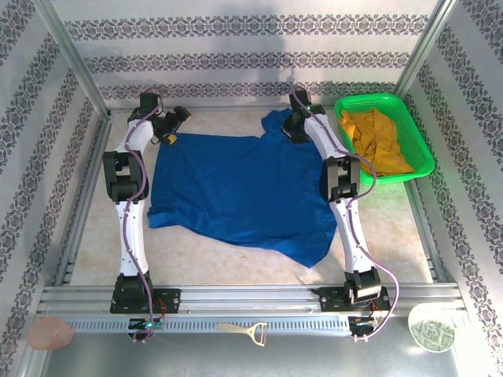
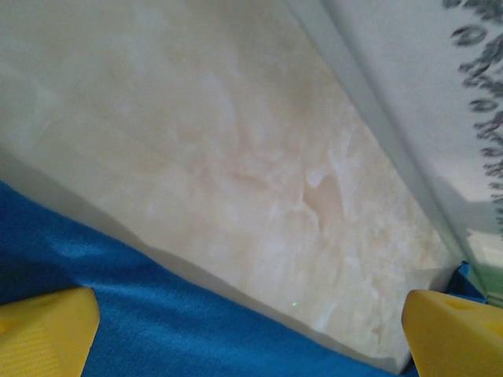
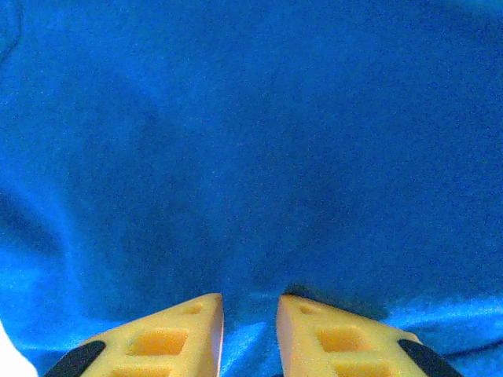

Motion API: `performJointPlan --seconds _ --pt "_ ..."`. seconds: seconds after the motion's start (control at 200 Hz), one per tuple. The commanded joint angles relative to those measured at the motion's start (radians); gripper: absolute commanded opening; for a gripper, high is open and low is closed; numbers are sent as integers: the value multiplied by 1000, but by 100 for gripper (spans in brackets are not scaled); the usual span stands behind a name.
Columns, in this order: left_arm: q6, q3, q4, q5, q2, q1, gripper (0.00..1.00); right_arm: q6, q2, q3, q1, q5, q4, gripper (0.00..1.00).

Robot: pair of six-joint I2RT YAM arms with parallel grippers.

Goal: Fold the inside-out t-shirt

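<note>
The royal-blue t-shirt (image 1: 236, 188) lies spread mostly flat, its near edge uneven.

Left pincer (image 2: 247, 297) wide, right pincer (image 3: 250, 300) partly open.

I see a pale marbled table (image 1: 385, 228) framed by metal rails. The blue t-shirt (image 1: 236, 188) lies spread across its middle, reaching toward the far edge. A green basket (image 1: 368, 99) sits in the far right corner.

Patterned white walls (image 1: 251, 47) enclose a marbled tabletop (image 1: 393, 228).
</note>
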Motion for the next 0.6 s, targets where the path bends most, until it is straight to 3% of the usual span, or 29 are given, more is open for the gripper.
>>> performJointPlan --seconds 0.0,0.135,0.41,0.595 --pt "-35 84 -17 -19 97 21 100 116 80 49 -42 -14 -48 29" --pt "-65 227 -41 -25 179 31 100 150 106 81 -81 -56 24 28" --pt "-111 300 45 21 164 58 100 -74 -16 113 -100 -218 198 31" --pt "-42 234 0 86 61 43 100 -217 -225 -108 -50 -220 145 35"
